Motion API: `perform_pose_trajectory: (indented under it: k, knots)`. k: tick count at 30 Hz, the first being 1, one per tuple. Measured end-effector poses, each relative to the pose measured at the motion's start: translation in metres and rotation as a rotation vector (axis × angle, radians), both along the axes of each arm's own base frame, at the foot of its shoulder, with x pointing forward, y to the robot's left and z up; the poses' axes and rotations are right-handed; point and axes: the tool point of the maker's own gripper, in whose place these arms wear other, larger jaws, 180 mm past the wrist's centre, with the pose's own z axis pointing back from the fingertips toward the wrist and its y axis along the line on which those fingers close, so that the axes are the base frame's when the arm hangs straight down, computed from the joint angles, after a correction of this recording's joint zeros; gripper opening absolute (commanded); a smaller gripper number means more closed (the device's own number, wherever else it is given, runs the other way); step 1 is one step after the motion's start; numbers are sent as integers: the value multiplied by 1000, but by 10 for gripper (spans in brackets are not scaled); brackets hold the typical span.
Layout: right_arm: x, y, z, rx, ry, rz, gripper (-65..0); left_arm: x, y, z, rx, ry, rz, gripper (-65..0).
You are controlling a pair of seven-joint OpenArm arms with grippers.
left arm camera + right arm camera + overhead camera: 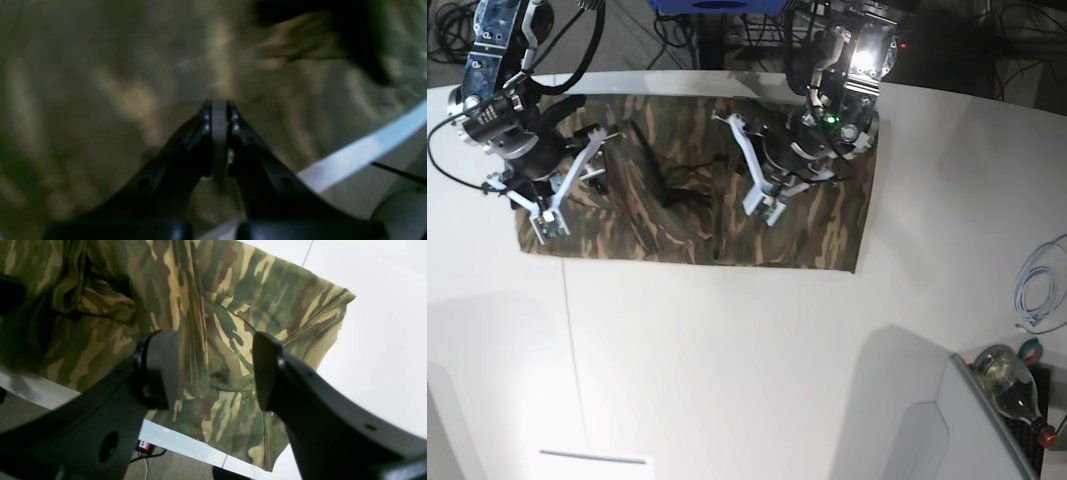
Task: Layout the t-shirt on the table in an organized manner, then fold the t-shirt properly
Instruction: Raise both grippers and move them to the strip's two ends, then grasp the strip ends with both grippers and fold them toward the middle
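Across the far half of the very large smooth white table (757, 360), the soft camouflage t-shirt (687, 225) in olive green, dark brown and tan lies spread as a wide dark band, its long side running parallel to the far edge and its near hem roughly straight, with a rumpled ridge of cloth bunched near its middle. A thin dark seam line (572, 350) crosses the tabletop from the shirt toward the near edge, and the table's curved edge shows at the near right corner, where a glass bottle (1012, 385) lies off the table and a coiled pale cable (1037, 290) lies on it. Over the shirt's right portion the left arm's black gripper (219, 110) sits low above the fabric; in its blurred wrist view the two fingers meet with no gap between them, pressed together, and whether any cloth is pinched there cannot be told. Over the shirt's left end, near the table's left edge, the right arm's black gripper (217, 368) hangs with its fingers set well apart, a folded sleeve and stitched hem of the shirt showing between them but below them, not gripped. In that wrist view the sleeve's corner lies on the white tabletop, close to the table's edge.
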Motion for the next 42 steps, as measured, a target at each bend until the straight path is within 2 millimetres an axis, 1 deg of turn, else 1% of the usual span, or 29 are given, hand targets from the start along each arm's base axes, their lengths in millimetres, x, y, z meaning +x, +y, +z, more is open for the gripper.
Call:
perform_pose_trajectory:
  k: [2, 5, 6, 7, 8, 9, 10, 11, 12, 13, 14, 15, 16, 17, 18, 20, 21, 22, 25, 26, 29, 31, 33, 35, 37, 40, 42]
  knots:
    - [0, 0, 0, 0, 0, 0, -323, -9, -8, -8, 7, 27, -37, -650]
    - [0, -1, 0, -3, 0, 0, -323, -12, -5, -12, 16, 45, -34, -650]
    - [0, -2, 0, -5, -2, -1, -318, -7, -1, -7, 13, 30, -15, -650]
    - [1, -9, 1, -1, -7, -22, -315, 1, 8, 3, 11, -4, 19, -650]
    - [2, -20, 3, -2, -15, -62, -314, 14, 20, 17, 6, -50, 63, -650]
    - [2, -34, 4, -13, -18, -107, -306, 26, 36, 32, -6, -100, 120, -650]
    - [2, -52, 5, -44, -17, -149, -282, 36, 62, 43, 11, -147, 186, -650]
    - [4, -67, 8, -65, -25, -185, -237, 43, 94, 50, 48, -174, 257, -650]
    - [7, -77, 11, -72, -36, -215, -189, 43, 128, 53, 97, -188, 317, -650]
    - [12, -82, 13, -50, -52, -238, -144, 40, 161, 52, 160, -182, 364, -650]
    - [16, -82, 11, -2, -61, -236, -116, 33, 189, 47, 209, -163, 399, -650]
    - [21, -76, 9, 66, -74, -207, -107, 27, 208, 42, 237, -140, 390, -650]
    - [27, -73, 6, 153, -89, -218, -110, 22, 229, 36, 269, -119, 387, -650]
    - [31, -78, 1, 214, -93, -255, -116, 19, 245, 33, 284, -129, 375, -650]
    - [32, -89, -6, 243, -79, -294, -116, 21, 252, 33, 255, -165, 362, -650]
    - [23, -115, -27, 252, 7, -363, -116, 19, 257, 25, 181, -198, 336, -650]
    - [16, -127, -38, 245, 57, -396, -116, 14, 260, 16, 164, -190, 332, -650]
    - [11, -134, -47, 261, 89, -426, -116, 8, 261, 8, 133, -183, 334, -650]
    - [8, -139, -68, 343, 138, -486, -114, -14, 264, -17, 87, -119, 341, -650]
    - [6, -139, -74, 354, 163, -488, -114, -17, 265, -21, 79, -113, 353, -650]
    - [2, -144, -86, 377, 196, -502, -114, -11, 260, -24, 50, -118, 368, -650]
    - [-5, -140, -96, 394, 235, -510, -114, -3, 252, -24, 28, -126, 367, -650]
    - [-7, -131, -98, 430, 232, -515, -114, 3, 242, -24, 1, -136, 375, -650]
    - [-10, -123, -100, 439, 267, -492, -114, 10, 229, -25, -19, -143, 352, -650]
    - [-11, -112, -100, 422, 292, -450, -114, 19, 211, -25, -30, -144, 294, -650]
    - [-15, -92, -101, 406, 310, -382, -114, 24, 180, -27, -64, -138, 223, -650]
    - [-15, -82, -100, 390, 317, -338, -114, 26, 167, -27, -84, -141, 196, -650]
